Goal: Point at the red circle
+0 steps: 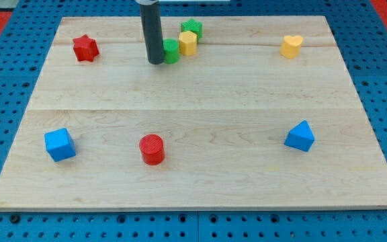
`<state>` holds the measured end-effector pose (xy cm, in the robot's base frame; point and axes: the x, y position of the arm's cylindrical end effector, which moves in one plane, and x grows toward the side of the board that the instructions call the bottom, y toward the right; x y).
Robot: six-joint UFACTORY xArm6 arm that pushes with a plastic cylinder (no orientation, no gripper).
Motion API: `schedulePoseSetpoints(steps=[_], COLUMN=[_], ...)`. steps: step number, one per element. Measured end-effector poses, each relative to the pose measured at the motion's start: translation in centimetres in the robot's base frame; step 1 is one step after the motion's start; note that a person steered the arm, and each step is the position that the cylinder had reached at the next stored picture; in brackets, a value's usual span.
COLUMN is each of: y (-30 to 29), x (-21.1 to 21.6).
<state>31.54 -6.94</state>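
Note:
The red circle (152,149) is a short red cylinder standing near the view's bottom, left of centre, on the wooden board (200,101). My tip (156,62) is at the lower end of the dark rod, near the view's top, far above the red circle and a little to its right. The tip stands right against the left side of a green block (172,51), which the rod partly hides.
A yellow block (188,43) and a green star (192,28) sit just right of the tip. A red star (84,48) is at top left, a yellow heart (291,46) at top right. A blue cube (60,144) is bottom left, a blue wedge-like block (300,136) bottom right.

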Motion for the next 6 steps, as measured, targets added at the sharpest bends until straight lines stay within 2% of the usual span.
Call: schedulePoseSetpoints(steps=[2,4,6], y=[2.0,0.5,9.7], x=[1.4,11.0,22.2])
